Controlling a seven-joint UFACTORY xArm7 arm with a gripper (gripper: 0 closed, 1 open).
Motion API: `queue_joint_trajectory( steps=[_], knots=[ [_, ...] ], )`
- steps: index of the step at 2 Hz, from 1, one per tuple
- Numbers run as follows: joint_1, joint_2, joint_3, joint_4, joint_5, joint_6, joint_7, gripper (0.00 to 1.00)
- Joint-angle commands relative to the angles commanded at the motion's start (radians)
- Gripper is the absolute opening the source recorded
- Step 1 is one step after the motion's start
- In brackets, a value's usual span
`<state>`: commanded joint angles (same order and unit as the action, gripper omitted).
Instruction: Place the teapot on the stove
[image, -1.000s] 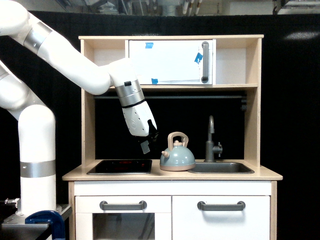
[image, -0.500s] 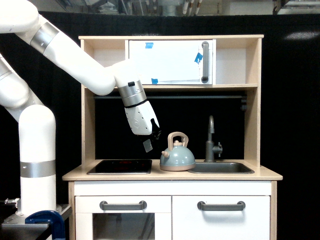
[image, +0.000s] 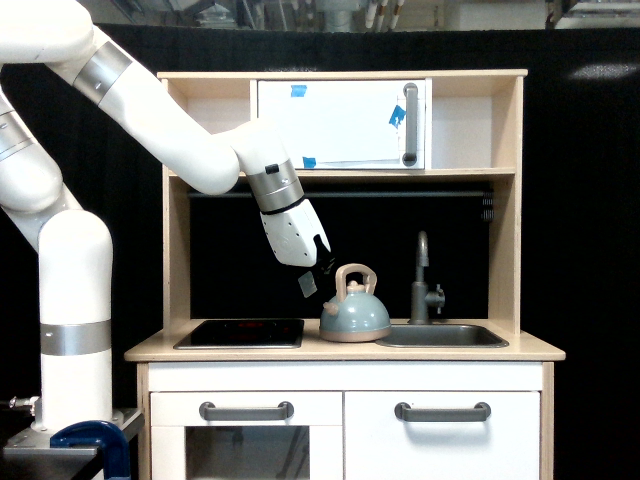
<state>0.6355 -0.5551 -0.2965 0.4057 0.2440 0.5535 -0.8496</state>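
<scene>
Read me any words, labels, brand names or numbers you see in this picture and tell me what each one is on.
No text can be read anywhere in the exterior view.
Blue tape bits on the white cabinet door: blank, no writing visible.
Stove: only faint red marks, too dim to read as words or numbers.
Teapot, arm and hand: no label or brand visible.

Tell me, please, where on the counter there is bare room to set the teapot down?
The stove is bare, bordered by the wooden side panel and the teapot. The front counter strip is free but narrow. It is crowded around the teapot, with the sink close beside it and the fingers near the handle.
</scene>
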Motion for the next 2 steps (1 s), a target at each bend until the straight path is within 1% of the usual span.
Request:
queue_joint_trajectory(
  steps=[1, 2],
  knots=[
    [0.048, 0.051, 0.002, 0.033, 0.036, -0.037, -0.013, 1.0],
    [0.117, 0.099, -0.025, 0.069, 0.105, -0.07, -0.064, 1.0]
  ],
)
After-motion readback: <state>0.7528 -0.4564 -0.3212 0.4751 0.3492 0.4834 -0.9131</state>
